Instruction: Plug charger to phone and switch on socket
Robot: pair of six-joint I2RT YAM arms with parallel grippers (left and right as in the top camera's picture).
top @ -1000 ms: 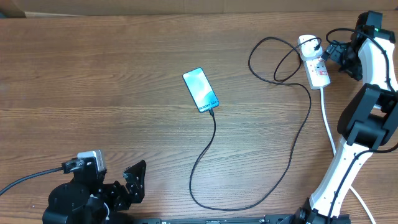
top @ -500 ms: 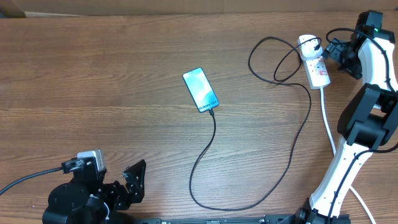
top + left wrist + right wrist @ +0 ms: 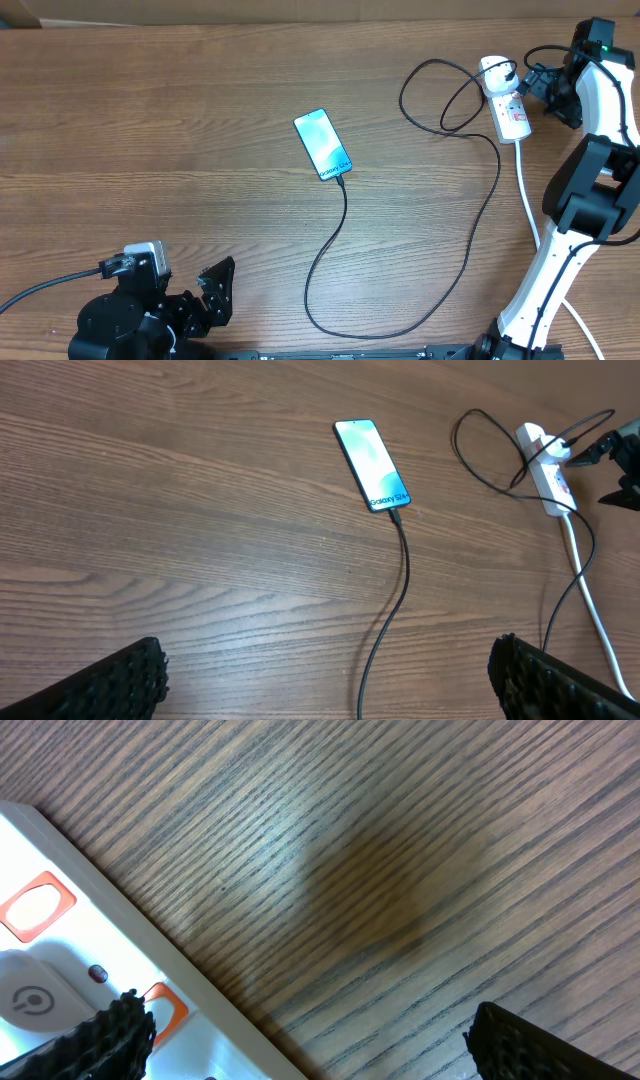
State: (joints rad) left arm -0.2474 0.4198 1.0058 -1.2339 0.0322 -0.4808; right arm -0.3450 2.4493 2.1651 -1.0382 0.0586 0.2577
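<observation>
Now right gripper (image 3: 524,86), fingers apart, at the far-right power strip (image 3: 508,108); left gripper (image 3: 217,287) likewise spread; charger (image 3: 406,570) meets phone (image 3: 323,144)

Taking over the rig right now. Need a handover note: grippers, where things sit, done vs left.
Left gripper: open, empty, parked at the near left edge, away from everything.
Right gripper: open, empty, at the socket; the right wrist view shows one finger over the strip by an orange-marked switch.
Phone: flat mid-table, screen lit.
Charger: tip looks seated in the phone's near short edge; cable loops across to the socket's far end.
Done: charger looks plugged into phone.
Left: press the socket switch; its on/off state cannot be told from these views.
</observation>
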